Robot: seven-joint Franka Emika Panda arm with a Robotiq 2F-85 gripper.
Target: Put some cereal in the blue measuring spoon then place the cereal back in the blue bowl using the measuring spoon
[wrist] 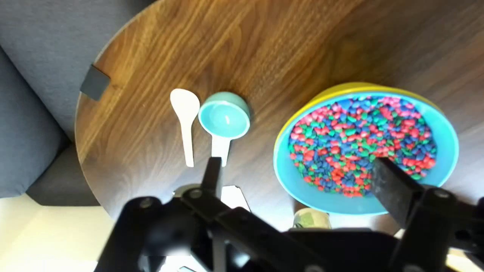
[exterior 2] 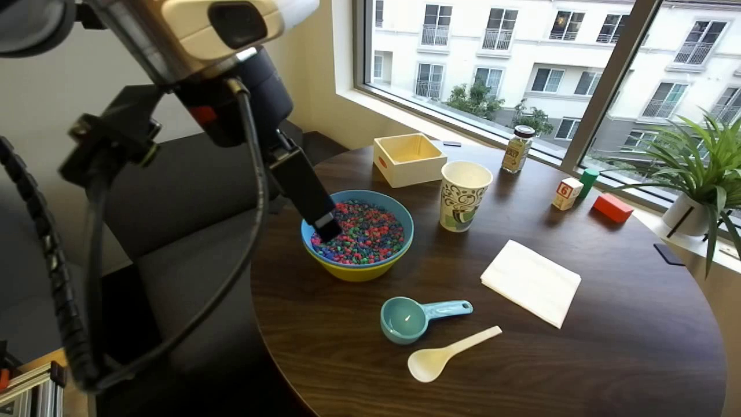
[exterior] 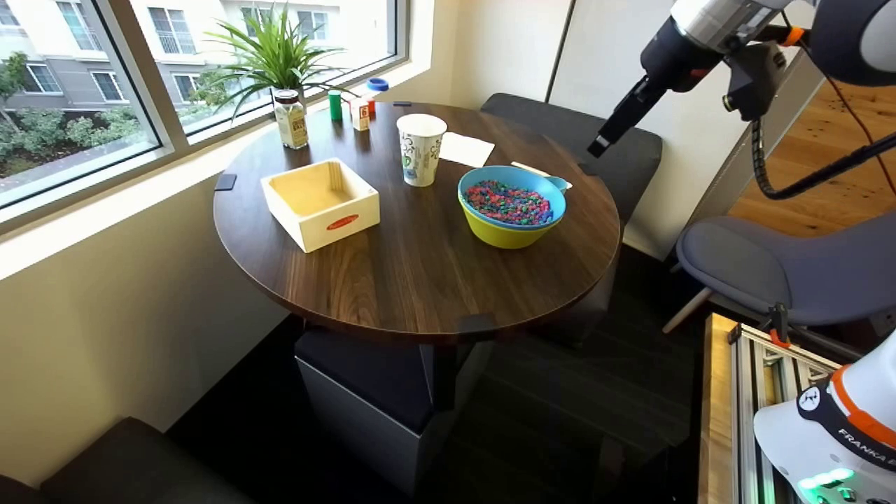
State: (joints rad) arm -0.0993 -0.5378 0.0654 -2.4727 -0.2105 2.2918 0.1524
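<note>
1 round table [exterior 2: 579, 370] | blue bowl [wrist: 447, 145] | blue measuring spoon [exterior 2: 411, 318] | white spoon [exterior 2: 431, 362] | cup [exterior 2: 460, 197] | napkin [exterior 2: 531, 284] | square tray [exterior 2: 419, 172] | jar [exterior 2: 517, 152]

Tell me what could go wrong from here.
Reaching for the blue measuring spoon, the open gripper might bump the white spoon lying close beside it. Digging in could scatter loose cereal out of the blue bowl. The paper cup, standing near the bowl, might get knocked over.

Cereal [wrist: 351, 147] in bowl [wrist: 332, 201], measuring spoon [wrist: 224, 122] nearby
</note>
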